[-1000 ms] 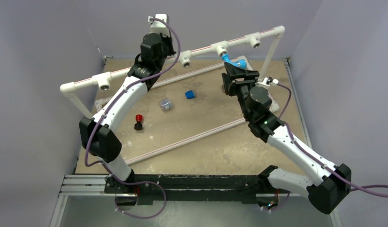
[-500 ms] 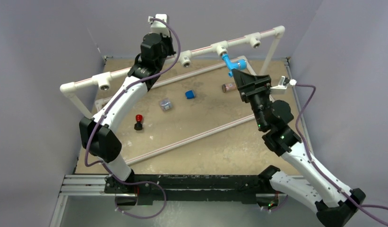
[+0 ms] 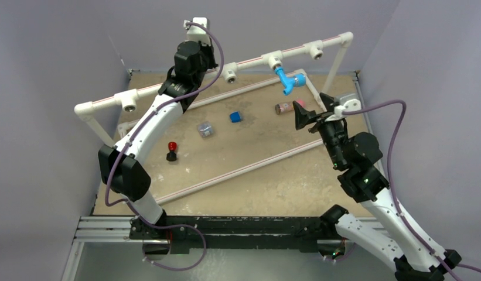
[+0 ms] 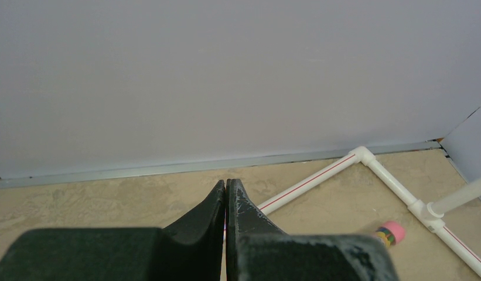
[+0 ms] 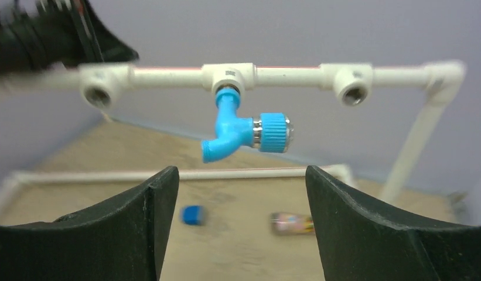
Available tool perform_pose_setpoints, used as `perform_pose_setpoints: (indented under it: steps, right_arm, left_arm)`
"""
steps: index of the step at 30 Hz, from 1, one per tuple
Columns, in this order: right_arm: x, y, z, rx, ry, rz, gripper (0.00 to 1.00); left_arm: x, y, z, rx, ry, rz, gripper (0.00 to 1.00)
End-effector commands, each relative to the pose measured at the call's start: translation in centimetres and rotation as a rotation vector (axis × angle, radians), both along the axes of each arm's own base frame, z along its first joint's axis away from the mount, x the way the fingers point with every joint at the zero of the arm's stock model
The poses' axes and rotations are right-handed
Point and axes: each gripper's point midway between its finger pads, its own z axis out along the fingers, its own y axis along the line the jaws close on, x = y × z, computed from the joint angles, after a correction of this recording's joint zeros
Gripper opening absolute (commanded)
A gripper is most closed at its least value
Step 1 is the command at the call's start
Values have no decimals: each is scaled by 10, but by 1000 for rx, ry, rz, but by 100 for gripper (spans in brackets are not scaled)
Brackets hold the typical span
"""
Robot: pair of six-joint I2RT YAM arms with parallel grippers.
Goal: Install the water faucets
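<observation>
A light-blue faucet (image 3: pixel 289 79) hangs from a tee fitting (image 3: pixel 274 60) on the raised white pipe, spout down and knob to the right. It shows sharply in the right wrist view (image 5: pixel 241 132). My right gripper (image 3: pixel 314 111) is open and empty, a short way in front of and below the faucet, not touching it (image 5: pixel 242 172). My left gripper (image 3: pixel 204 58) is up at the raised pipe further left; its jaws are shut with nothing seen between them (image 4: pixel 226 182). No other faucet is in view.
The raised pipe has open tees (image 3: pixel 229 74) (image 3: pixel 316 50) (image 3: pixel 128 102). On the floor lie a dark-blue cube (image 3: pixel 235 116), a brown cylinder with a pink cap (image 3: pixel 286 108), a clear small box (image 3: pixel 205 129) and a red-and-black piece (image 3: pixel 172 150). White floor pipes (image 3: pixel 244 170) cross the table.
My right gripper has drawn back from the faucet toward the near right, open. The faucet stays on its tee. The left arm has not moved.
</observation>
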Motion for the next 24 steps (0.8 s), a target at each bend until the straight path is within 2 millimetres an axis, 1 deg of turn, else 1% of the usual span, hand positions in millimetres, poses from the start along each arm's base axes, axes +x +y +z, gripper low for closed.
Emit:
perform_pose_setpoints:
  steps: [1, 4, 6, 8, 12, 16, 20, 23, 24]
  right_arm:
    - [-1, -7, 7, -570, -216, -42, 80]
    - [3, -8, 2, -734, -276, -74, 82]
    - [7, -12, 4, -819, -346, -129, 84]
    - [13, -15, 4, -951, -407, -189, 85]
    - [29, -10, -1, -1114, -458, -247, 85]
    - [36, -8, 11, -1195, -561, -354, 85]
    - [47, 1, 10, -1266, -606, -387, 85]
    - [51, 5, 19, -1276, -643, -419, 85]
    - [54, 8, 20, -1281, -645, -421, 85]
  left_arm:
    - [-12, -17, -72, 114, 200, -80, 0]
    - [-12, -17, -72, 114, 202, -79, 0]
    - [-12, -17, -73, 114, 203, -79, 0]
    - [-12, -16, -74, 114, 206, -79, 0]
    - [-12, -16, -74, 113, 204, -84, 0]
    - [-13, -16, -75, 113, 206, -84, 0]
    - [-12, -16, -74, 112, 205, -84, 0]
    - [-12, -15, -73, 111, 203, -82, 0]
    - [-12, -15, -74, 112, 204, -82, 0]
